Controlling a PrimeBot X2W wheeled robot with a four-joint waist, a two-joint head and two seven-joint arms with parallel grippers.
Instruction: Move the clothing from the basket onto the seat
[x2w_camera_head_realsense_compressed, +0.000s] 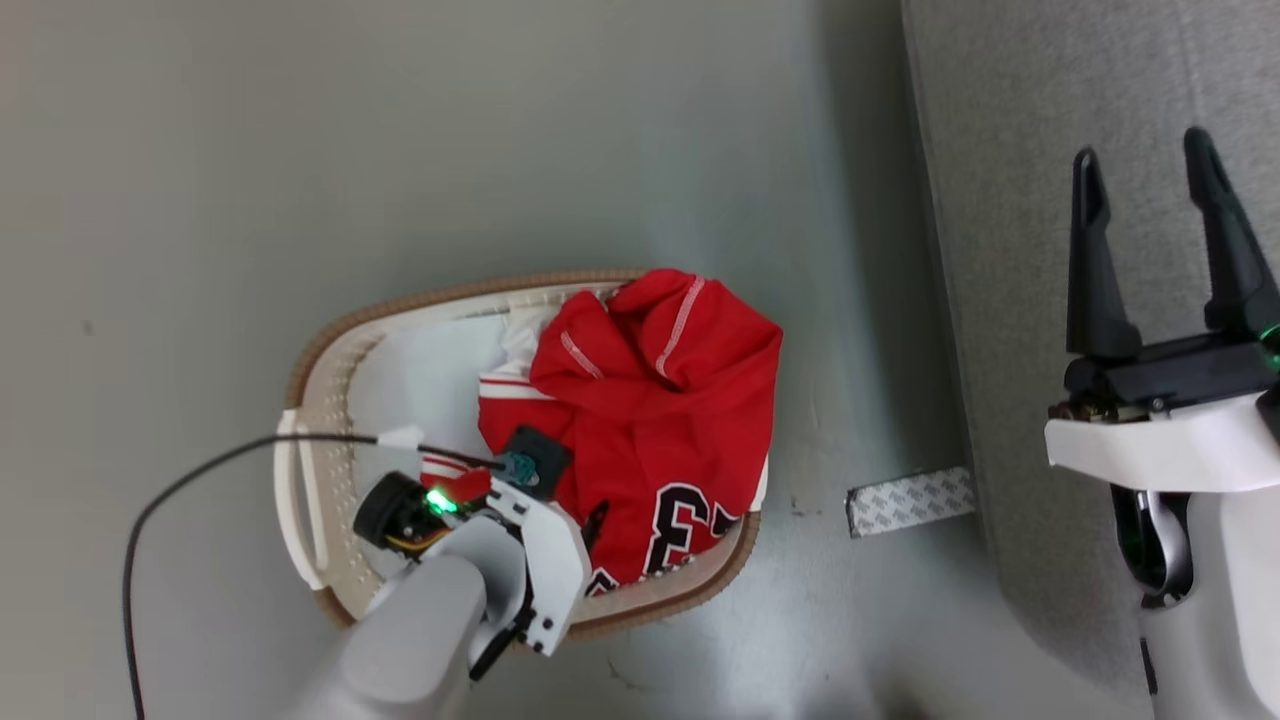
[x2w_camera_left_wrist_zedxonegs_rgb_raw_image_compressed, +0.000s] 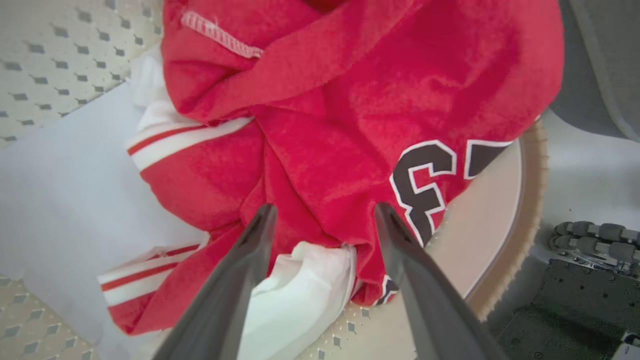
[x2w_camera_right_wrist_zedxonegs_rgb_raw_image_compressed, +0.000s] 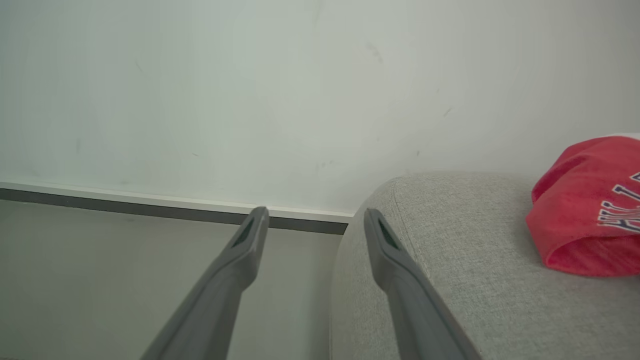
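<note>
Head view: left arm (x2w_camera_head_realsense_compressed: 430, 620) hides the basket's (x2w_camera_head_realsense_compressed: 335, 400) near rim & most of the left gripper (x2w_camera_left_wrist_zedxonegs_rgb_raw_image_compressed: 324, 215). Folds in the clothing (x2w_camera_head_realsense_compressed: 650, 400) hide part of the numerals; only a "3" reads whole. Seat (x2w_camera_head_realsense_compressed: 1010, 200) cut off at top & right edges. Right wrist view: red garment (x2w_camera_right_wrist_zedxonegs_rgb_raw_image_compressed: 580, 210) cut by right edge, lettering incomplete.

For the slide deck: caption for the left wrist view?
Open left gripper poised at the red clothing heaped in the white basket.

Clothing (x2w_camera_head_realsense_compressed: 650, 400) red, white stripes, black numerals; basket (x2w_camera_head_realsense_compressed: 335, 400) white, perforated, tan rim; seat (x2w_camera_head_realsense_compressed: 1050, 100) grey weave; my fingers (x2w_camera_head_realsense_compressed: 1090, 270) dark.
</note>
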